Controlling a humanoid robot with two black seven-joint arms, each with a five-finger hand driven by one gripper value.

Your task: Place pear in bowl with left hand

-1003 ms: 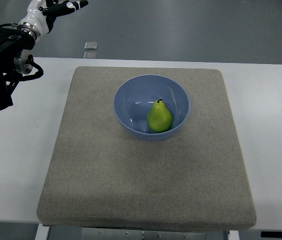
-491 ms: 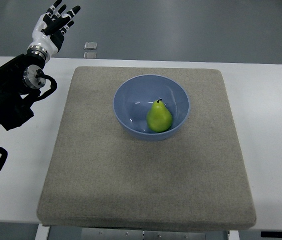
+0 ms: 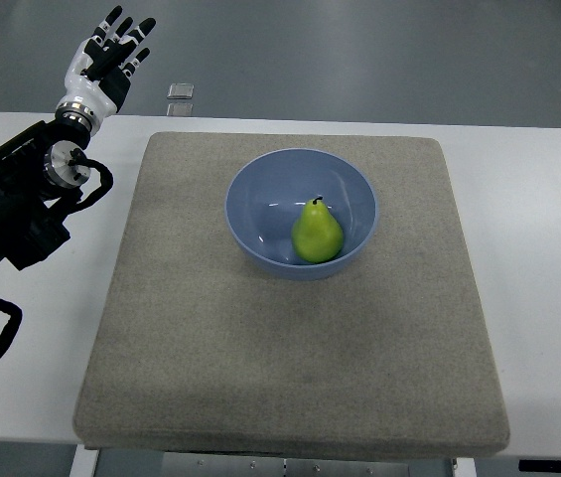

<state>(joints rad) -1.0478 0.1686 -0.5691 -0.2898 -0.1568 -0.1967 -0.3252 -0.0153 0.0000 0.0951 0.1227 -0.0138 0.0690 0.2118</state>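
The pear (image 3: 317, 233) sits inside the bowl (image 3: 260, 184), resting in its right-hand half with its base toward the near wall. It stands nearly upright, stem up and tipped slightly toward the far side, its long axis running near to far in this steep look down. The bowl rests on the far middle of the mat (image 3: 210, 368), which lies on the table (image 3: 548, 298). So the placing looks done. Off at the far left corner the left hand (image 3: 107, 55) is raised, fingers spread wide, holding nothing, well apart from the bowl. Next, I'd judge, only parking that arm clear remains. The right arm is out of sight.
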